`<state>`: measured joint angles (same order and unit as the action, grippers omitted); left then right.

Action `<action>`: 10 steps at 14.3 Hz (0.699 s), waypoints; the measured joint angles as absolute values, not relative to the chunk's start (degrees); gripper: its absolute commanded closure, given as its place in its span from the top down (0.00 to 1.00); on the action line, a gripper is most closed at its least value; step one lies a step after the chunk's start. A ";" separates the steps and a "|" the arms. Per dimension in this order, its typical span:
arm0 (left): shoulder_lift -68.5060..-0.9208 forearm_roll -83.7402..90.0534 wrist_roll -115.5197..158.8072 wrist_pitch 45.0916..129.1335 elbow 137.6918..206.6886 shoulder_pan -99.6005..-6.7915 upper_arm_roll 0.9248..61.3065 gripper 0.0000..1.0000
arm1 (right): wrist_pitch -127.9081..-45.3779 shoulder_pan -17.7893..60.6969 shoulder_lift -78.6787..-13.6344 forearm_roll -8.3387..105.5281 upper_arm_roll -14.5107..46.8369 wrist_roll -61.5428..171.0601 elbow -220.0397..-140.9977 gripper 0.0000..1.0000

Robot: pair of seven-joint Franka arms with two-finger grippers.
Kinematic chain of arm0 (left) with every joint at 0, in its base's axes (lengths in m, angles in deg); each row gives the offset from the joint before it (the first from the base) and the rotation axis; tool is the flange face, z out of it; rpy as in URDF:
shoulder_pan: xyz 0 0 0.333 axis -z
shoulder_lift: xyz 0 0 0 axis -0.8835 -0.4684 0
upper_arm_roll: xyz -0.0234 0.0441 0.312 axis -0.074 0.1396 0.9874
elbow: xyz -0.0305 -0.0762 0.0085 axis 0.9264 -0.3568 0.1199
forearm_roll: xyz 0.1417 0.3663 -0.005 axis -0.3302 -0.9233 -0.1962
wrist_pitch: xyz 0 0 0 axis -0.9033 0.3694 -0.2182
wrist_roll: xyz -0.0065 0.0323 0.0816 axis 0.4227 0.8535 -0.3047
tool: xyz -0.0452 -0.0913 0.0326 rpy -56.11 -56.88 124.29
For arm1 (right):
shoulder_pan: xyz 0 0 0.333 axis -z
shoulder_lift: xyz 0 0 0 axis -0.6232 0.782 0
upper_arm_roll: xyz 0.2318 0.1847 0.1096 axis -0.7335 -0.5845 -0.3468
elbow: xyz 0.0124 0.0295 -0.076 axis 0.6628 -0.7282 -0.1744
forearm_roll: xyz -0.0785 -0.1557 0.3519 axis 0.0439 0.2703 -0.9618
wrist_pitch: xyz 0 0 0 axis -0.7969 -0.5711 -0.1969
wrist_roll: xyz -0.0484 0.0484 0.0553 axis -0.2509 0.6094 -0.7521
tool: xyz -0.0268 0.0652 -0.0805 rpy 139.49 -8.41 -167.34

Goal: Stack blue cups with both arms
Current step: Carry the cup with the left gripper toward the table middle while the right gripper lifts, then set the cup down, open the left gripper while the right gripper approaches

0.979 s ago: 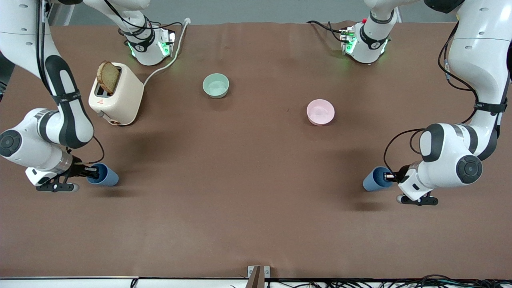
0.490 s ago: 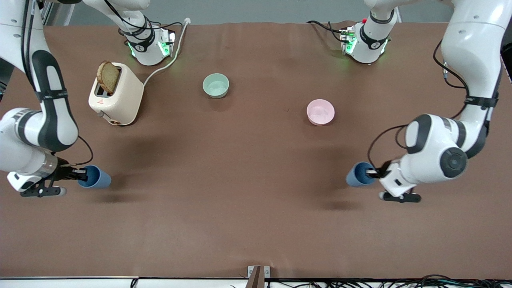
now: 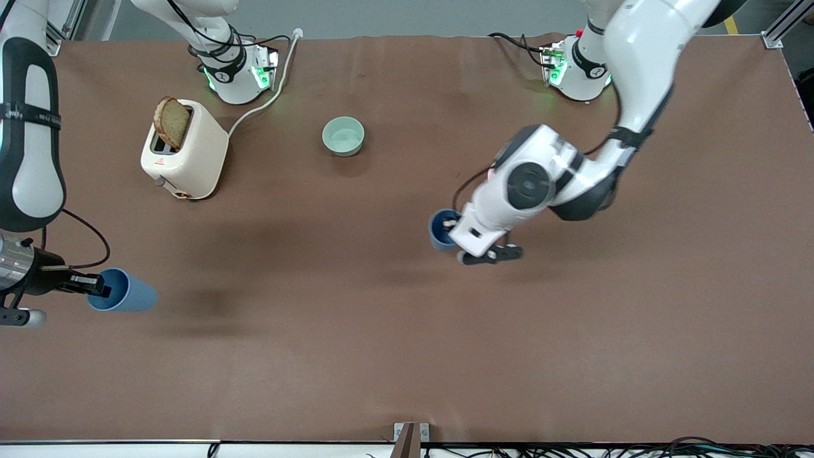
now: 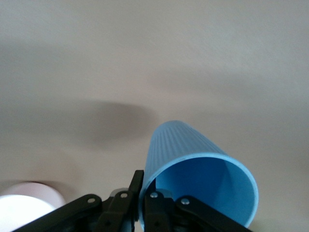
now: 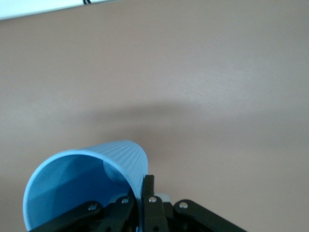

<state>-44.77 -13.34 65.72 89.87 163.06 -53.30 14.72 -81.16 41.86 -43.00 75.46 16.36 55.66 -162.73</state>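
Two blue cups aloft: left gripper (image 3: 453, 224) pinching one cup (image 3: 440, 229) by rim; right gripper (image 3: 95, 284), partly cut off, pinching other cup (image 3: 124, 292)

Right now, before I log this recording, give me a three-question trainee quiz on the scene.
1. True or false: the right claw grips a tapered blue plastic tumbler by its rim.
2. What stands in the cream plastic toaster? A) a brown bread slice B) a spoon C) nothing
3. Fill in: the ___ claw carries the other blue tumbler over the middle of the brown table.
Key: 1 true; 2 A; 3 left claw.
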 measured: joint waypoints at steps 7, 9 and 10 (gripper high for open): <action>-52.08 -17.86 74.91 96.97 162.01 -43.90 19.77 0.36 | -71.88 31.22 -49.61 75.47 13.35 82.70 -160.00 0.00; -52.31 -17.86 74.92 96.97 161.64 -43.38 20.52 1.00 | -69.40 30.56 -51.75 75.49 9.12 88.20 -159.95 0.00; -52.30 -17.86 75.24 96.97 161.24 -43.42 20.57 1.00 | -68.60 30.35 -52.53 75.50 6.46 91.19 -159.95 0.00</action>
